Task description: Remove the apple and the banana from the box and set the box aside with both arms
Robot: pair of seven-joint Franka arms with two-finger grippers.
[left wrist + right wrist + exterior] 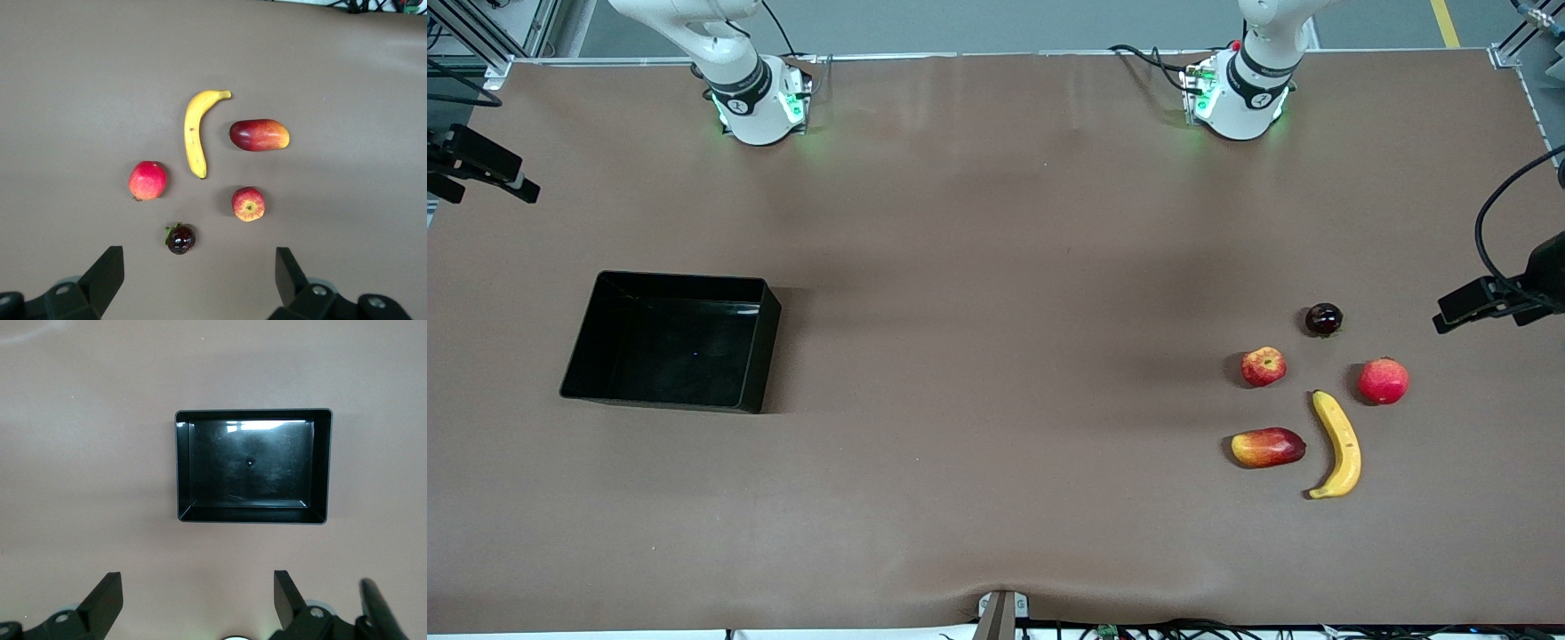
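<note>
Banana (1339, 444), apple (1264, 366) under open left claw (197, 280); box (252, 466) under open right claw (197, 600).

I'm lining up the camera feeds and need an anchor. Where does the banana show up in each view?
Front view: the banana lies at the left arm's end of the table, the fruit nearest the camera.
Left wrist view: the banana sits mid-picture, above the open left gripper.
Right wrist view: not in it; only the black tray shows.
Shared landmark: the mango-like fruit lying beside the banana.
</note>
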